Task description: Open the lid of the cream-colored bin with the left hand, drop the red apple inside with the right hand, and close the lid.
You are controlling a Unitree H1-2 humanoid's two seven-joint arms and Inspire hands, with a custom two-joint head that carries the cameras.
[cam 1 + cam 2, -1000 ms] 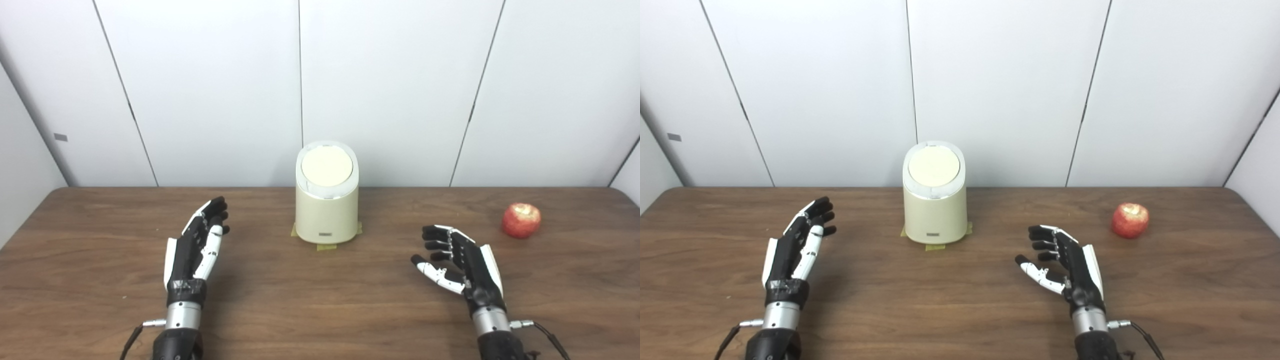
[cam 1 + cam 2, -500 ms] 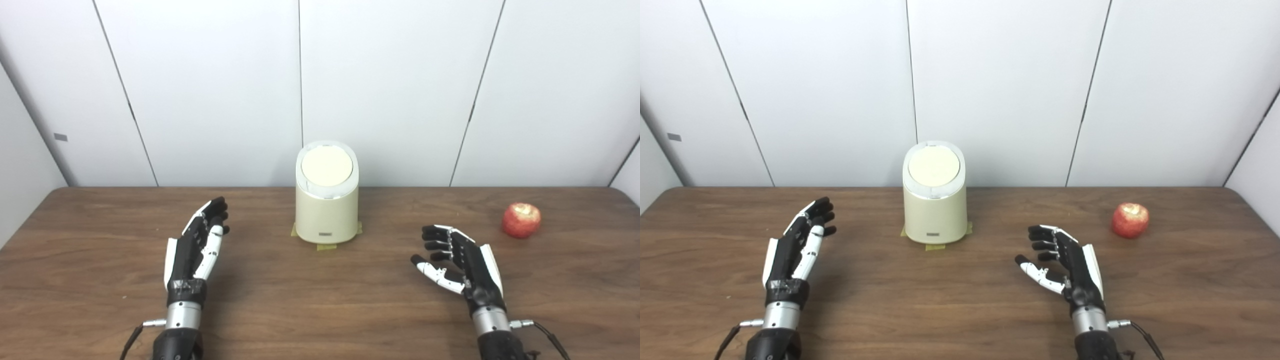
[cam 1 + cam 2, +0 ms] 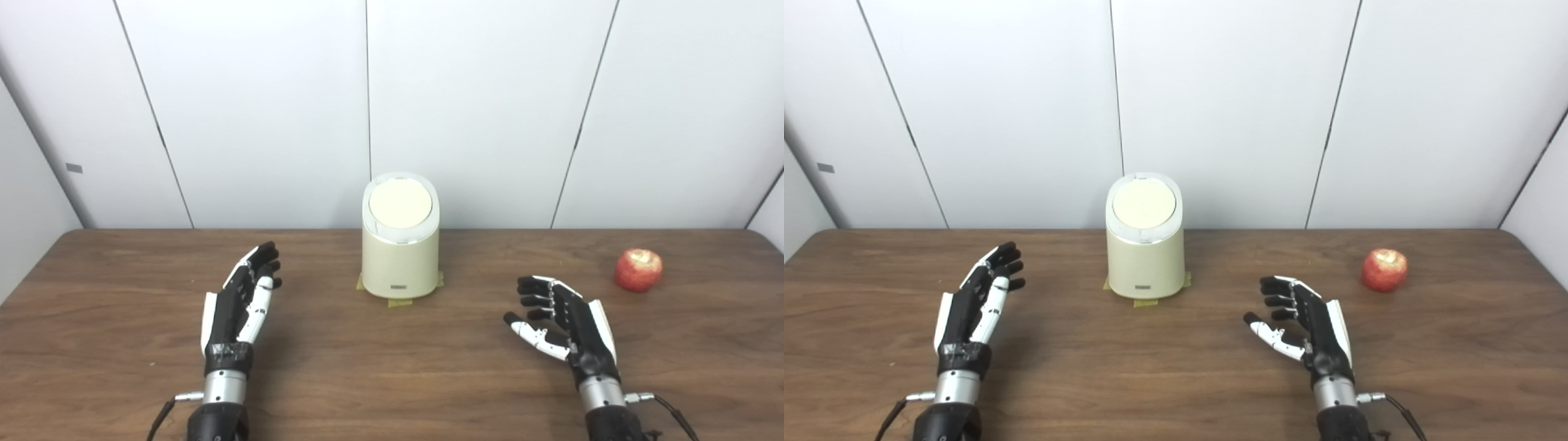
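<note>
One cream-colored bin [image 3: 400, 245] with one round lid [image 3: 400, 204], standing on one wooden table [image 3: 122, 318]. One red apple [image 3: 638, 269]. Two robot hands: one left hand [image 3: 239, 300] and one right hand [image 3: 560, 318].

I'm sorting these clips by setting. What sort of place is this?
Most likely a lab test bench, not a home. Bare white wall panels back a plain wooden table holding only a cream-colored bin fixed in place with tape and a red apple.
</note>
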